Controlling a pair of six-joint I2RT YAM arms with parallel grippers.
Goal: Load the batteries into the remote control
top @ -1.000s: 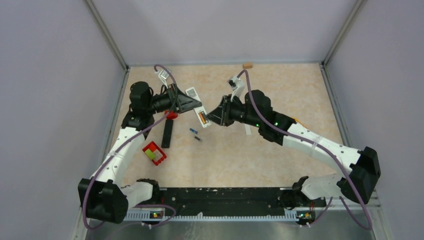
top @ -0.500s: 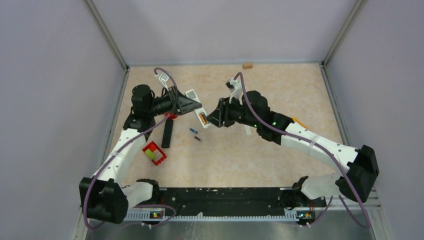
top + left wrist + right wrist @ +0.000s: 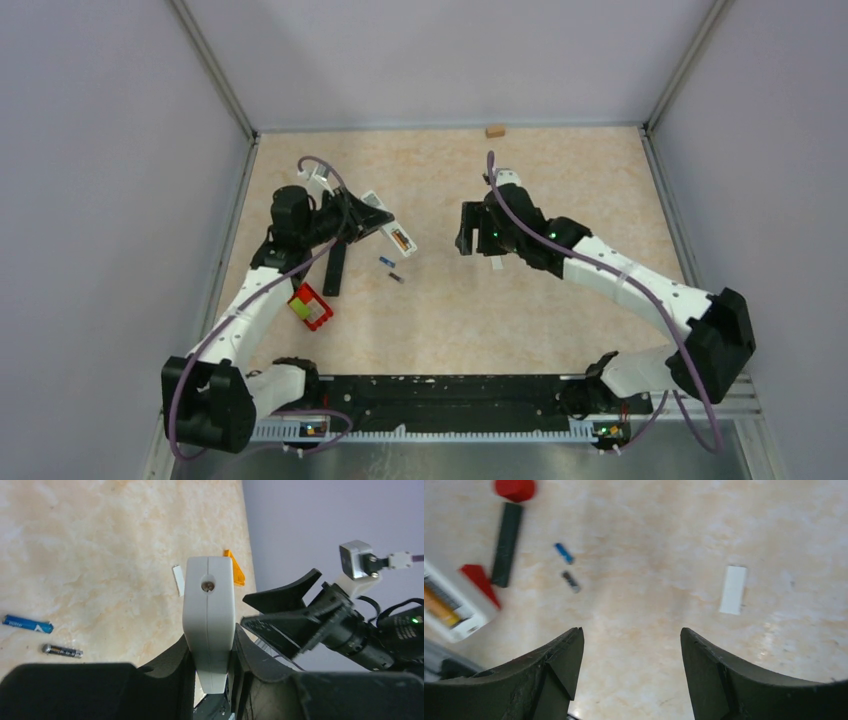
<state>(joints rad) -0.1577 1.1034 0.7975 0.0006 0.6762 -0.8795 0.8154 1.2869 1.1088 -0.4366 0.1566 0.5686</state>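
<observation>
Left gripper (image 3: 375, 220) is clamped on the white remote control (image 3: 411, 248), holding it above the desk (image 3: 580, 180) with an orange battery (image 3: 403, 239) showing in its bay. The right gripper (image 3: 467, 228) hangs open and empty. The blue battery (image 3: 385, 262) and the dark battery (image 3: 396, 276) lie between them, nearer the bases.

Left wrist: the remote stands edge-on between the fingers.

Right wrist: both loose batteries lie ahead-left of the spread jaws, slanting alike; the free right arm seems best placed.

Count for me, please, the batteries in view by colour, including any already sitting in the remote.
Blue battery: 1
Dark battery: 1
Orange battery, inside the remote: 1
Total: 3
</observation>
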